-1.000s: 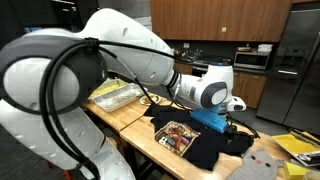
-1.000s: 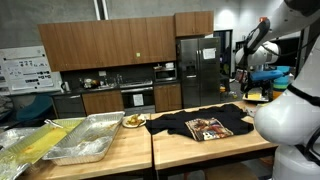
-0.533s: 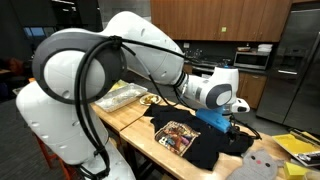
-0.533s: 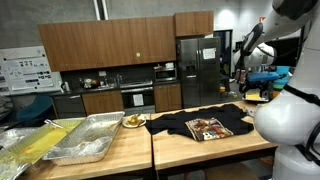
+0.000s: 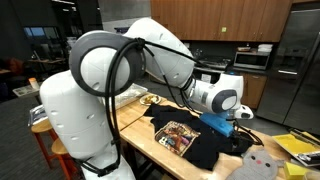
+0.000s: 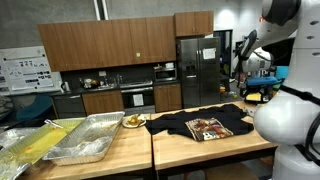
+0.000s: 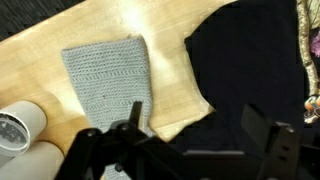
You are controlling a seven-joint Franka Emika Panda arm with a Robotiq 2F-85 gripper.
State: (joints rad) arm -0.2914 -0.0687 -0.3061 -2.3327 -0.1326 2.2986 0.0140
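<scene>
My gripper (image 7: pixel 195 128) is open and empty, its two dark fingers spread above the edge of a black T-shirt (image 7: pixel 250 80) on the wooden table (image 7: pixel 165 40). A grey knitted cloth (image 7: pixel 105 80) lies flat just beside the shirt, under one finger. In both exterior views the shirt (image 5: pixel 185 140) (image 6: pixel 190 126) shows a colourful print and lies spread on the table. The gripper (image 5: pixel 234 127) hovers over the shirt's far end, near the grey knitted piece (image 5: pixel 255 165). In an exterior view the gripper (image 6: pixel 246 90) is small and half hidden.
White round objects (image 7: pixel 20 125) sit at the corner next to the knitted cloth. Metal trays (image 6: pixel 85 140) with yellow cloth (image 6: pixel 30 145) and a bowl of food (image 6: pixel 133 121) stand along the table. Yellow items (image 5: pixel 300 148) lie beyond the gripper. Kitchen cabinets and a fridge (image 6: pixel 197 70) stand behind.
The arm's upper links have swung across the exterior view, and the wrist has shifted slightly along the table. The gripper stays open over the shirt's edge.
</scene>
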